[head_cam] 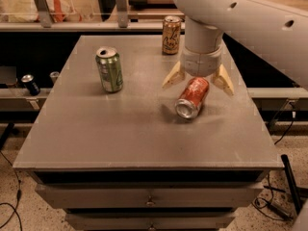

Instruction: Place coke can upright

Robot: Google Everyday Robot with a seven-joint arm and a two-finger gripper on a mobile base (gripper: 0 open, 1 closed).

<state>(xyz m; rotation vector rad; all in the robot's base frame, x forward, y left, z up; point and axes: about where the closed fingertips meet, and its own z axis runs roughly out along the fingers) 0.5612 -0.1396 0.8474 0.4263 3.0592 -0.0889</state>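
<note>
The coke can [191, 97], red-orange with a silver end, lies on its side on the grey table top [120, 129], right of centre, its silver end facing the front. My gripper [198, 83] hangs from the white arm directly above the can's far end. Its two tan fingers [173, 76] are spread wide, one on each side of the can, and do not close on it.
A green can [109, 69] stands upright at the left of the table. A tan can with dark script [171, 34] stands upright at the back, just behind my arm. The table's right edge is near the coke can. Drawers sit below the front edge.
</note>
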